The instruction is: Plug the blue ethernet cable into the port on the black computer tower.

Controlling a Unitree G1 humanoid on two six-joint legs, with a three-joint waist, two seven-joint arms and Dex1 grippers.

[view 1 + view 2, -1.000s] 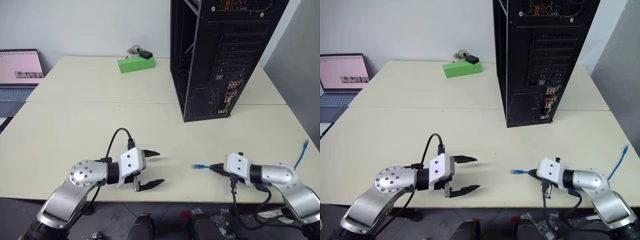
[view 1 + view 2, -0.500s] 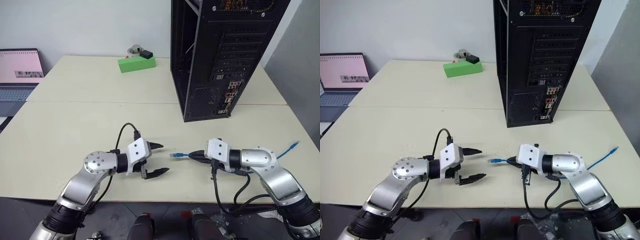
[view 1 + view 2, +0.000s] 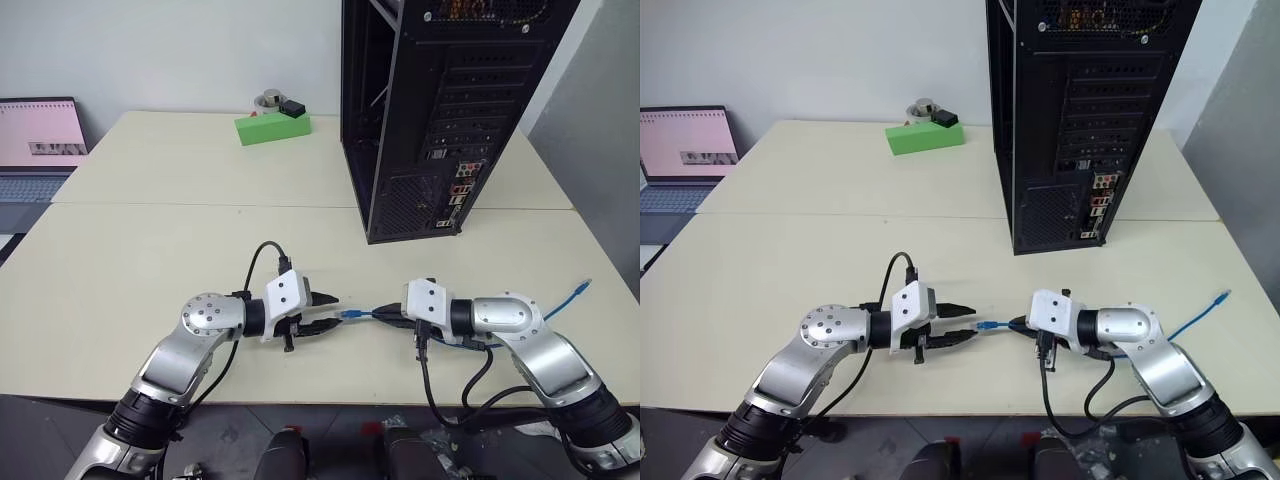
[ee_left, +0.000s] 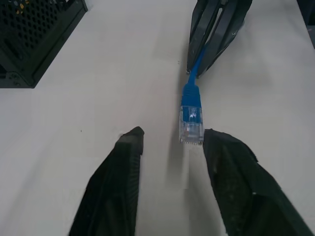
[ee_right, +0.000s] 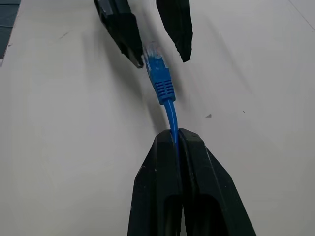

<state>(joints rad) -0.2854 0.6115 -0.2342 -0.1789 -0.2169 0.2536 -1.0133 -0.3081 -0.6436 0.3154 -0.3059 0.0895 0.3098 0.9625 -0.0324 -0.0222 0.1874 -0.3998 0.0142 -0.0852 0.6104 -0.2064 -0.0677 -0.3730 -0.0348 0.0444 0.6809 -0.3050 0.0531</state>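
Observation:
The blue ethernet cable point(image 3: 362, 313) is pinched just behind its clear plug point(image 4: 191, 124) by my right gripper point(image 3: 386, 315), which is shut on the cord near the table's front edge. The plug points left at my left gripper point(image 3: 333, 312). Its two black fingers point(image 4: 227, 162) stand a little apart on either side of the plug's tip, with a gap showing on one side. The cord trails right to a loose blue end point(image 3: 581, 291) just inside the table's right edge. The black computer tower point(image 3: 440, 100) stands upright at the back right, its rear panel with coloured jacks point(image 3: 456, 192) facing me.
A green block point(image 3: 272, 128) with a small black box and a round object on it lies at the back centre. An open laptop point(image 3: 35, 145) sits at the far left. The cream table point(image 3: 150, 240) has a seam running across it.
Both arms have swung inward toward each other. My right gripper carried the plug to the left, and my left gripper's fingers have narrowed from wide open to either side of the plug's tip.

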